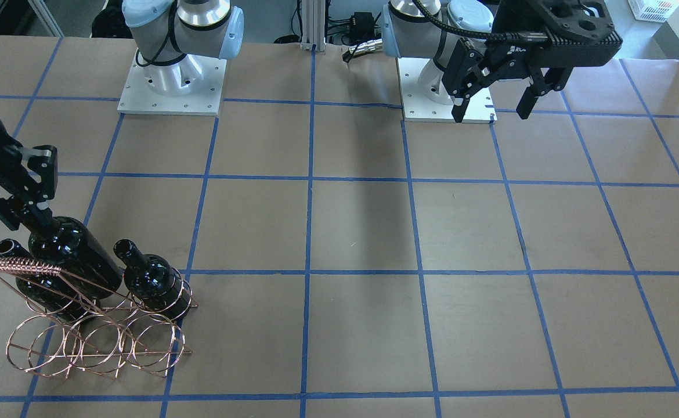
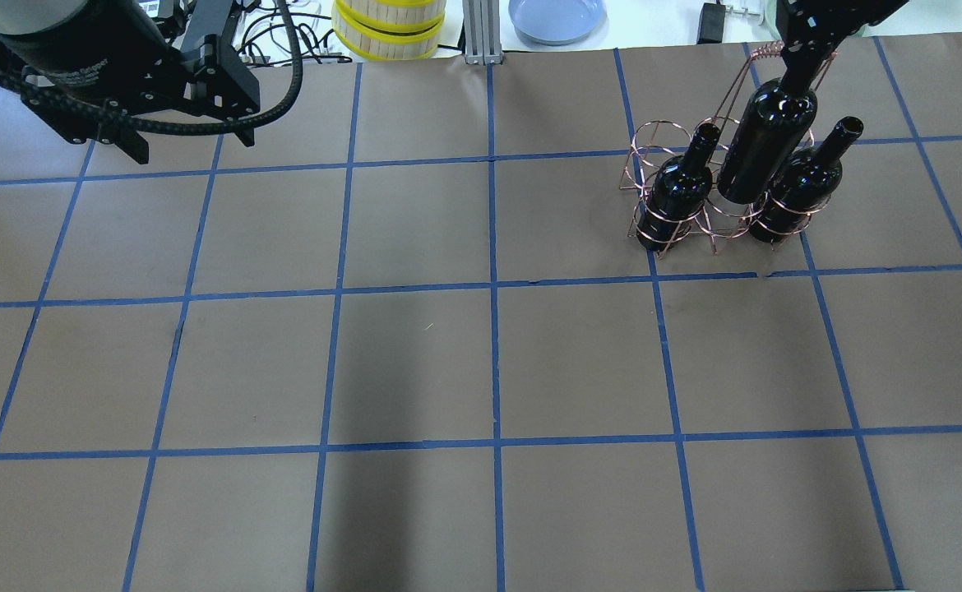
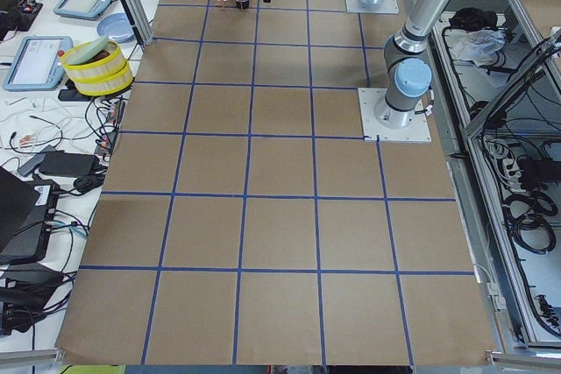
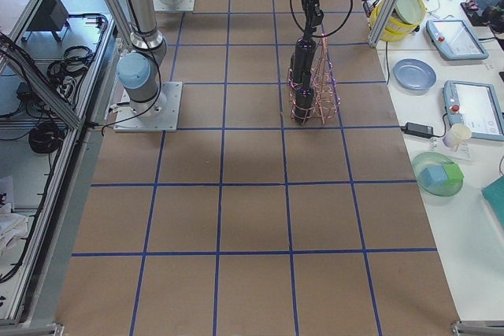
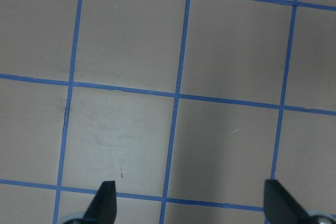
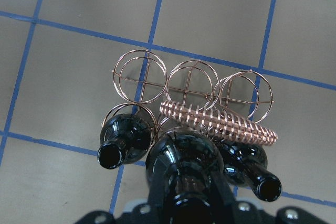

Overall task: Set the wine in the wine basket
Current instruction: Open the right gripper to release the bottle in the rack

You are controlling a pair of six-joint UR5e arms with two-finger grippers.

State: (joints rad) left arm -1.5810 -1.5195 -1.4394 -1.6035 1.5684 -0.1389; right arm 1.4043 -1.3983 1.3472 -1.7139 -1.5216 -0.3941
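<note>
My right gripper (image 1: 23, 206) is shut on the neck of a glossy black wine bottle (image 1: 69, 249) and holds it tilted over the rose-gold wire wine basket (image 1: 96, 339). The bottle's base is at the middle ring of the rack's near row. I cannot tell if it rests there. Two more black bottles (image 2: 678, 189) (image 2: 806, 185) sit in the rings on either side of it. The right wrist view shows the held bottle (image 6: 184, 169) below the coil-wrapped handle (image 6: 220, 121). My left gripper (image 2: 189, 144) is open and empty, far from the basket (image 2: 654, 144).
The table is brown paper with a blue tape grid (image 2: 493, 284). Yellow-rimmed containers (image 2: 386, 29) and a blue plate (image 2: 555, 16) lie beyond the far edge. The arm bases (image 1: 171, 87) stand on the robot's side.
</note>
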